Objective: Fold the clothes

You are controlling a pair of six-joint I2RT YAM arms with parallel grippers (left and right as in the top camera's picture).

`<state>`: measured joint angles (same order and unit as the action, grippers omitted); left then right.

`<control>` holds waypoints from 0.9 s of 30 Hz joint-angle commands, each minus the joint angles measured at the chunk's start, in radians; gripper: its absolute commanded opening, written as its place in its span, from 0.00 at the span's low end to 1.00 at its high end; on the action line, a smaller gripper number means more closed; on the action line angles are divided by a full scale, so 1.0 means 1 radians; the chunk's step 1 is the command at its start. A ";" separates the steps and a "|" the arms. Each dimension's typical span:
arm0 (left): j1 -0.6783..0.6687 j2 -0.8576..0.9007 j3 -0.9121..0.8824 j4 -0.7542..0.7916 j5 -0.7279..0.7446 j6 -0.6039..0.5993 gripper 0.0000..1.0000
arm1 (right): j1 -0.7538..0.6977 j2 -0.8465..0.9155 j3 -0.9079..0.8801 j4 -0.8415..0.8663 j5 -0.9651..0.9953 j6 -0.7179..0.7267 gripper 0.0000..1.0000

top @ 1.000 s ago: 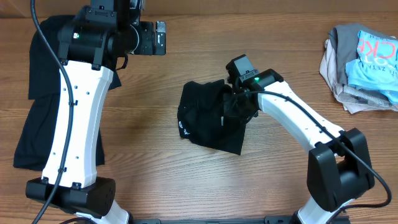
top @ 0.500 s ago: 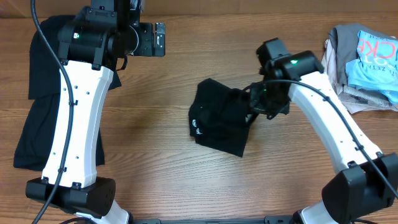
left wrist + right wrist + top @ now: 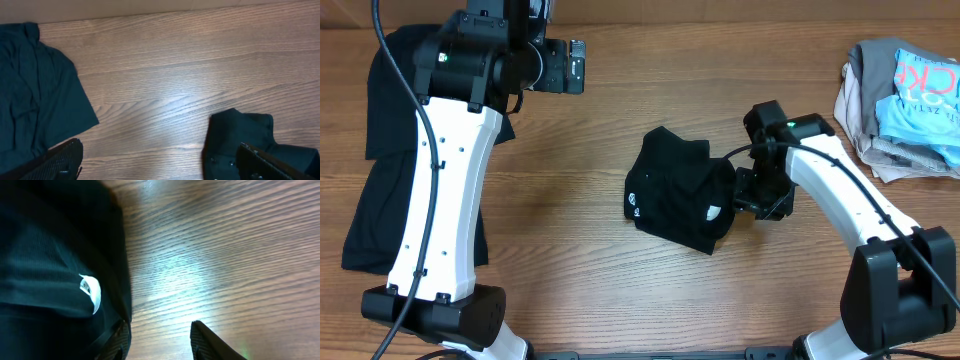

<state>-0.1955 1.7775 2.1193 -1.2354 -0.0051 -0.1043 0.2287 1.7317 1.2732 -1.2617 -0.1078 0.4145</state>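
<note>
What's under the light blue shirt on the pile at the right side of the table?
A gray garment and a beige garment stick out from beneath the light blue shirt. Whatever else lies below is covered by the shirt.

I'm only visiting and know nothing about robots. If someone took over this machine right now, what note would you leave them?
Grippers: the left gripper is open and empty, over the far side of the table. The right gripper is open and holds nothing, with one finger against the right edge of the black garment.
Still being folded: that garment lies mid-table in a loose bunch.
Left: the black shirt spread out on the left, and the pile of clothes at the far right.
</note>
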 commanded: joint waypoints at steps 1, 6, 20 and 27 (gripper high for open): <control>0.006 -0.010 -0.003 -0.003 -0.014 0.015 1.00 | -0.008 -0.018 0.100 -0.016 -0.020 -0.023 0.45; 0.006 -0.010 -0.003 -0.008 -0.014 0.015 1.00 | 0.017 -0.026 0.200 -0.011 -0.029 -0.073 0.45; 0.006 0.020 -0.003 -0.024 -0.014 0.015 1.00 | 0.028 0.034 0.157 0.213 -0.145 0.120 0.79; 0.006 0.040 -0.003 -0.026 -0.014 0.015 1.00 | 0.032 0.034 0.157 0.232 -0.269 0.259 0.82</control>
<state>-0.1955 1.7988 2.1193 -1.2610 -0.0059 -0.1017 0.2562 1.7630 1.4338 -1.0309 -0.3023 0.5819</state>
